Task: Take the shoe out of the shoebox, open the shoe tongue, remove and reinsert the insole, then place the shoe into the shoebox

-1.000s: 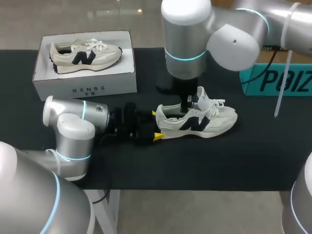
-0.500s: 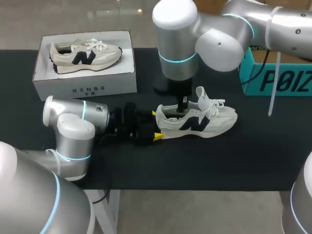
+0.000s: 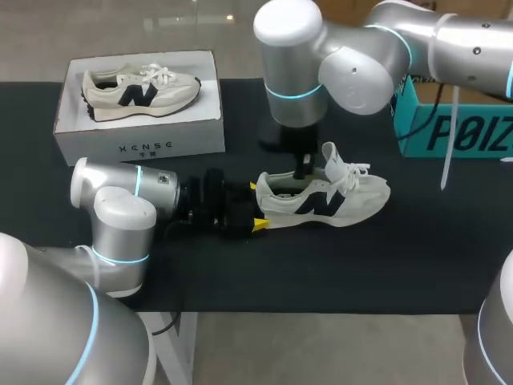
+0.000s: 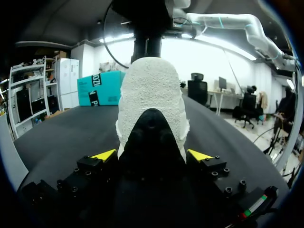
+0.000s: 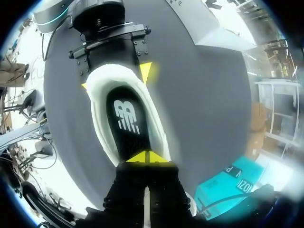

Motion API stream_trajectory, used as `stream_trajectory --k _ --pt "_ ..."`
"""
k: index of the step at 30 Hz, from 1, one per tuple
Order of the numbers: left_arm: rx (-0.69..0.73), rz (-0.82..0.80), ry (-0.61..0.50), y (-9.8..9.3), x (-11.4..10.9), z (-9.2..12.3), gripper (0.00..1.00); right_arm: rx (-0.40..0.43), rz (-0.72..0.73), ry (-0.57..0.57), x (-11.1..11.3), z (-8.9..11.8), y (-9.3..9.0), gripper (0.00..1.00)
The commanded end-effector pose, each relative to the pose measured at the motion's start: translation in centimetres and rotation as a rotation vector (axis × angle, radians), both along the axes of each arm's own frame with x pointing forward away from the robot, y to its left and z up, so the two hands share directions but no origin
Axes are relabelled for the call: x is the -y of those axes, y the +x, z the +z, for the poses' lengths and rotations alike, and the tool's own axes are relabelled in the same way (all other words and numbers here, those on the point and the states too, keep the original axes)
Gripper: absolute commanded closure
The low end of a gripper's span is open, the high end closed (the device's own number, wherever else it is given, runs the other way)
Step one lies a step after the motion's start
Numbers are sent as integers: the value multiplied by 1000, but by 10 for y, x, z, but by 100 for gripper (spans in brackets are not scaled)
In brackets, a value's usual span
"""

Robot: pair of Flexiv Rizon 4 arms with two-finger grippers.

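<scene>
A cream shoe (image 3: 345, 200) with a dark logo lies on its sole on the black table (image 3: 385, 265). My left gripper (image 3: 256, 205) holds its heel (image 4: 152, 90), one yellow tip pressed to each side. From above, my right gripper (image 3: 303, 172) reaches down into the shoe's mouth. Its fingers are shut together (image 5: 148, 156), with the tips above the forward part of the black insole (image 5: 127, 118), which lies flat inside. The tongue and laces (image 3: 341, 164) stand pulled up toward the toe. A white shoebox (image 3: 136, 144) at the back left holds a second, matching shoe (image 3: 140, 90).
A teal box (image 3: 449, 132) stands at the back right, close to my right arm. Bare table lies in front of the shoe and to its right.
My right arm's upper links have swung slightly to the left, while its gripper stays in the shoe's mouth. The left arm and the shoe have not moved.
</scene>
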State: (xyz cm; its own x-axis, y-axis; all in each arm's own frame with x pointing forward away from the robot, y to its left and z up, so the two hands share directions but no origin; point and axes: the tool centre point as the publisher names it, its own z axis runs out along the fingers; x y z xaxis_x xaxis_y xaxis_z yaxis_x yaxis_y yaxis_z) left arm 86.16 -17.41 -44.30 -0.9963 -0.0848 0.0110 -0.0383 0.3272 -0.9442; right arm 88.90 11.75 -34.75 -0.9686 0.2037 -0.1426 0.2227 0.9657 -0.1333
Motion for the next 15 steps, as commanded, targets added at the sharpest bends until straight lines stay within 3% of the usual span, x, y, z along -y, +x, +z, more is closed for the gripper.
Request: stream_trajectory --k 1,8,15 --pt "-2 -3 5 1 2 -4 100 6 -9 1 4 -8 3 100" --pt "-2 -3 5 1 2 -4 100 -14 -19 -4 11 -25 9 100" --pt "-2 -3 5 1 2 -4 100 -56 4 -7 7 -35 3 100"
